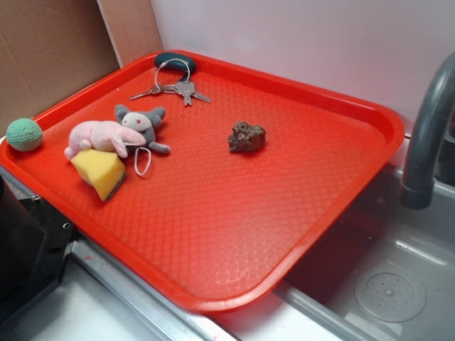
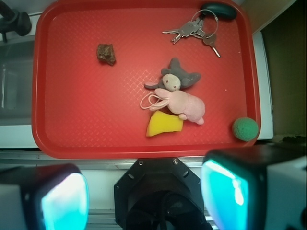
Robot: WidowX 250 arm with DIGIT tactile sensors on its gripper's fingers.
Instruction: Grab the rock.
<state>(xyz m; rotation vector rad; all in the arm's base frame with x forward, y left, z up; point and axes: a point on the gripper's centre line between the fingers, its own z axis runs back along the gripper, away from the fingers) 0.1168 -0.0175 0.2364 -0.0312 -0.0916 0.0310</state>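
Rock (image 1: 247, 136) sits alone on open red tray (image 1: 213, 234), well apart from everything else, and in the wrist view it lies toward the tray's far left corner. Gripper (image 2: 144, 196) hangs high above, back off the near edge of the tray, its two fingers spread wide with nothing between them. So there's a long reach ahead, and that's where trouble could start. That stone is lumpy and uneven; if the fingers come down off-centre they could pinch a sloped face and squirt it sideways across the textured plastic. Come down too deep and the fingertips may jam on the tray instead. The plush mouse (image 2: 175, 81), yellow wedge (image 2: 164, 125) and keys (image 2: 194, 31) cluster off to the other side, so a straight path to the rock should miss them, though a wandering approach might snag that looped cord. Green ball (image 2: 245, 129) rests at the tray's edge, out of the way
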